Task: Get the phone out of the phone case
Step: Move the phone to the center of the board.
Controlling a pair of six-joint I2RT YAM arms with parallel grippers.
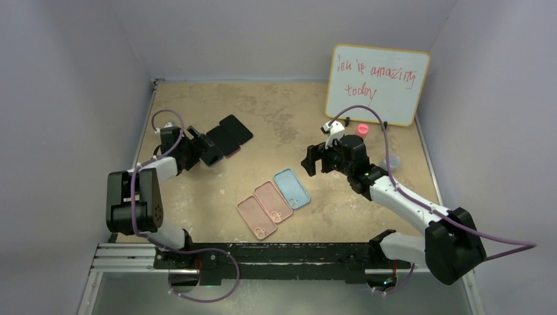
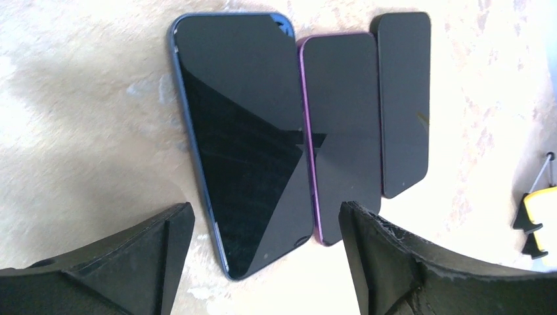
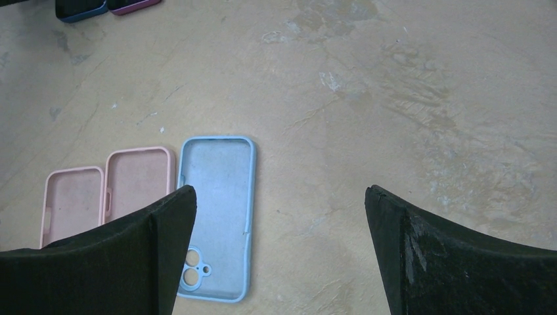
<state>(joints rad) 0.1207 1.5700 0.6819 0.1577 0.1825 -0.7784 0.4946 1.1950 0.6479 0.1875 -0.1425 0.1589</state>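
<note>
Three dark phones lie side by side at the back left. One phone has a dark blue frame, a second a purple frame [image 2: 341,131], and the third is bare black [image 2: 402,98]. My left gripper [image 2: 266,216] hovers open just above the near ends of the blue-framed and purple-framed phones, holding nothing; from above it [image 1: 209,152] sits at the near-left end of the row [image 1: 233,133]. My right gripper [image 3: 280,197] hangs open and empty over bare table, seen from above [image 1: 314,161] right of centre.
Three empty cases lie in a row near the table's middle: a light blue one [image 1: 291,188] and two pink ones [image 1: 273,201] [image 1: 256,216]. A whiteboard [image 1: 377,83] stands at the back right, with a pink cap [image 1: 362,129] and a small bluish dish [image 1: 391,161] near it.
</note>
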